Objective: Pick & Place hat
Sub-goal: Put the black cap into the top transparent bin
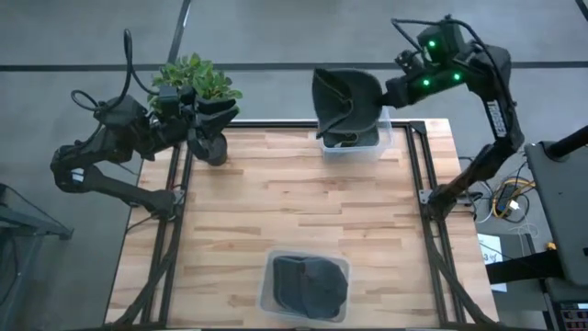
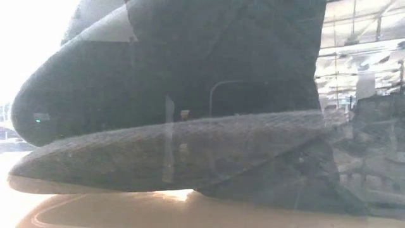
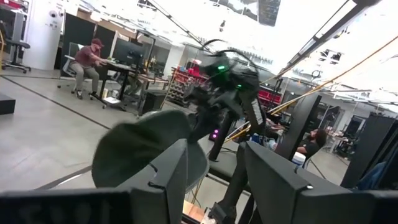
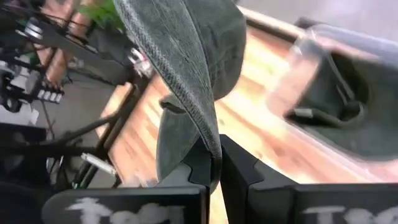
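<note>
Hat (image 1: pixel 342 99) is hanging from the right gripper (image 1: pixel 384 92) in the high view, above a clear bin (image 1: pixel 380 140) at the table's (image 1: pixel 294 202) far edge; a 2nd bin (image 1: pixel 307 285) w/ a dark hat is sitting at the near edge. Left gripper (image 1: pixel 213 112) is waiting by the plant (image 1: pixel 193 78) at the far-left corner.

Low view — dark fabric is filling nearly everything.

Left wrist: its fingers (image 3: pixel 171 171) are standing spread, nothing btwn them.

Right wrist: fingers (image 4: pixel 239 168) are pinching the hat's brim (image 4: pixel 180 74) — hat is dangling over the table.
</note>
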Available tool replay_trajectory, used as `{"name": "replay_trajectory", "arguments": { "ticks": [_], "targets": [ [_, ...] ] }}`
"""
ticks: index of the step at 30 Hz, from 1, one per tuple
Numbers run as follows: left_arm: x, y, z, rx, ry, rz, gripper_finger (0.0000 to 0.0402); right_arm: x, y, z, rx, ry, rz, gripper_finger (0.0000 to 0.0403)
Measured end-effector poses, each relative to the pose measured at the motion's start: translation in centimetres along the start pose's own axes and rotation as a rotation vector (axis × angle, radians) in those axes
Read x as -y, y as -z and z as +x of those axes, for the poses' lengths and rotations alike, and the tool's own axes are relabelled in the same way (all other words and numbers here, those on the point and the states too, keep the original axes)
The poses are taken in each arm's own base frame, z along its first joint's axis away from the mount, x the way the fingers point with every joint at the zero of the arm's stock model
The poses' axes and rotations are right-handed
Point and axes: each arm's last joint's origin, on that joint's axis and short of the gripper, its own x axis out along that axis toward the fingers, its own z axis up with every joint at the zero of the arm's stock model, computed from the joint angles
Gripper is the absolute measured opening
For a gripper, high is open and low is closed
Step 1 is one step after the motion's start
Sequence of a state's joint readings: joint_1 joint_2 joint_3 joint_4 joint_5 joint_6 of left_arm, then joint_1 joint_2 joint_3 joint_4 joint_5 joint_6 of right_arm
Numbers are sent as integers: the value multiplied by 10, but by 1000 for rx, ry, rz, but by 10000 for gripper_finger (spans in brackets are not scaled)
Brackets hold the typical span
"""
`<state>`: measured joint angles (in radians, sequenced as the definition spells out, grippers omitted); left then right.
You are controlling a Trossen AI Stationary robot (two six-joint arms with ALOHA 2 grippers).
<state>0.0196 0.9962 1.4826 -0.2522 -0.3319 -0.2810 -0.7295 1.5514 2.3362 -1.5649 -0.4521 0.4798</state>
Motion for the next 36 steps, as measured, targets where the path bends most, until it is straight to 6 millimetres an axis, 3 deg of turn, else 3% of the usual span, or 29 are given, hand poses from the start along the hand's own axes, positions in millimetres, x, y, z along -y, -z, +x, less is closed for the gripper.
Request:
{"name": "replay_trajectory", "arguments": {
  "ticks": [6, 15, 18, 27, 32, 36],
  "targets": [
    [0, 1, 0, -10, -3, 2, 153, 28, -19, 10, -58, -105, 92, 12],
    [0, 1, 0, -10, -3, 0, 153, 99, -42, 30, -94, 23, 343, 12],
    [0, 1, 0, -10, -3, 0, 153, 123, -45, 47, -154, 25, 429, 12],
    [0, 1, 0, -9, -5, 26, 153, 169, -34, 97, -345, 64, 557, 12],
    [0, 1, 0, -9, -5, 28, 153, 187, -26, 109, -394, 169, 554, 22],
    [0, 1, 0, -9, -5, 34, 153, 192, -22, 110, -408, 193, 522, 61]
  ]
}}
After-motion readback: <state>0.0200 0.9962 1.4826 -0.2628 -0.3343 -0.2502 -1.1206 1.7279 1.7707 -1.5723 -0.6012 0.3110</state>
